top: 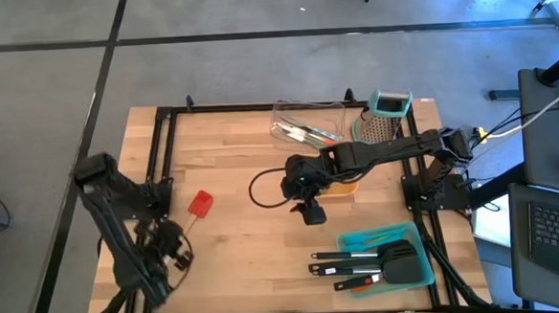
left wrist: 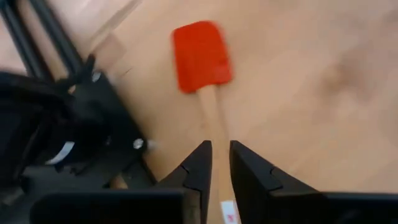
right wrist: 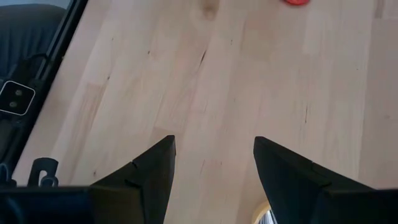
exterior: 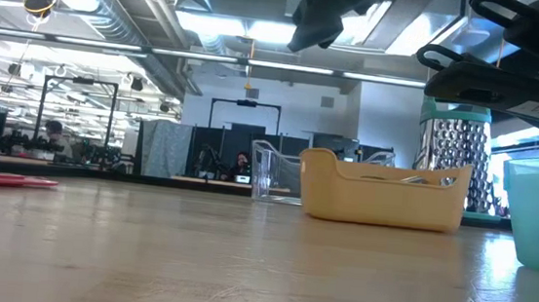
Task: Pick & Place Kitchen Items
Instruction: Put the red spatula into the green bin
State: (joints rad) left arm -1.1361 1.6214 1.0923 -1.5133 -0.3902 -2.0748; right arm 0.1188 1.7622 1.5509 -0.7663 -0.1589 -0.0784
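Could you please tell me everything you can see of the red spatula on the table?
The red spatula has a flat, rounded-rectangular red head, silicone by its look, on a pale wooden handle. It lies flat on the wooden table, on its left part. The left gripper has its fingers well above the handle.

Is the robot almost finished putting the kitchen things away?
Partly. Black spatulas already lie in the teal tray, and utensils sit in the clear tray. The left end effector is nearly closed above the handle of the red spatula, which lies on the table. The right end effector hangs open, holding nothing. The red spatula is left.
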